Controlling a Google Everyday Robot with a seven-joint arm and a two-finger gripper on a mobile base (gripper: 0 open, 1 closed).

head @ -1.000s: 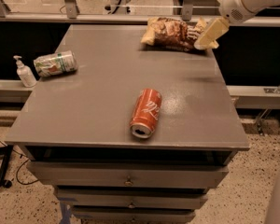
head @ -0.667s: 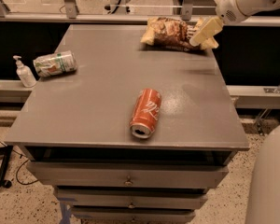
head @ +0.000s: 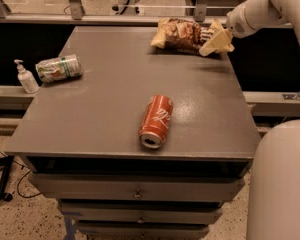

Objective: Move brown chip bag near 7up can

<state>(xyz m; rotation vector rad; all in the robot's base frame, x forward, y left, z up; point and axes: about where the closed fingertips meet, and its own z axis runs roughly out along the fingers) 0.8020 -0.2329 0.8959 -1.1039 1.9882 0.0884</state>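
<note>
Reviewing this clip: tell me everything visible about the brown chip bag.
The brown chip bag is a crinkled, glossy dark brown packet with tan-yellow ends and pale lettering. It lies flat near the far right corner of the grey table, lengthwise left to right. The gripper is at its right end, seemingly touching it.

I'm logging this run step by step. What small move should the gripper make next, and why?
Probably take hold of the brown chip bag at its right end, since the gripper sits right there. The bag lies at the far right of the table, while the 7up can lies on its side across at the left edge, so no carry has begun.
</note>
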